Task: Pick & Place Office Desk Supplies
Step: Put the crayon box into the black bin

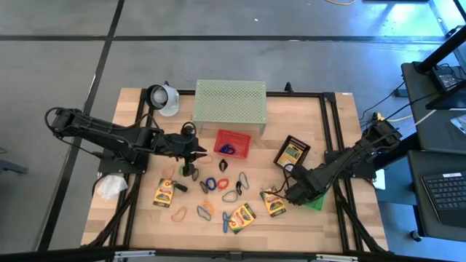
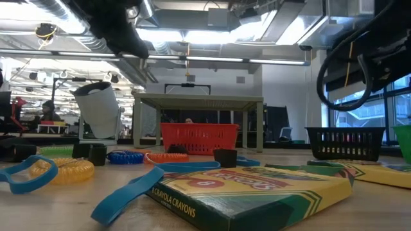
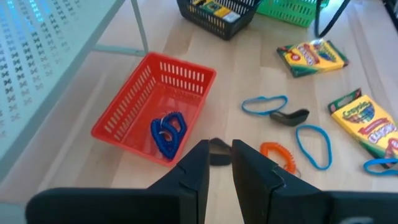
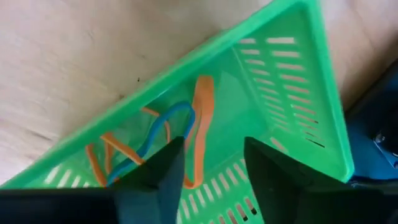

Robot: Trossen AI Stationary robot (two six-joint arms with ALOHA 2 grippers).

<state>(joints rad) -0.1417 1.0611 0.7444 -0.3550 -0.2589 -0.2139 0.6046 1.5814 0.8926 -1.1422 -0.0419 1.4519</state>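
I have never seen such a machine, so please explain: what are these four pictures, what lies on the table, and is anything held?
This is a robot with two dark arms at a wooden table. One picture looks down from above, one looks level across the table, and two come from cameras on the wrists.

On the table lie Crayola crayon boxes, coloured loops, a red basket, a black basket, a green basket and a pale green perforated shelf.

The left hand is over the table near the red basket, its fingers slightly apart, with nothing between the tips. The right hand is open above the green basket, which contains orange and blue loops; it holds nothing.
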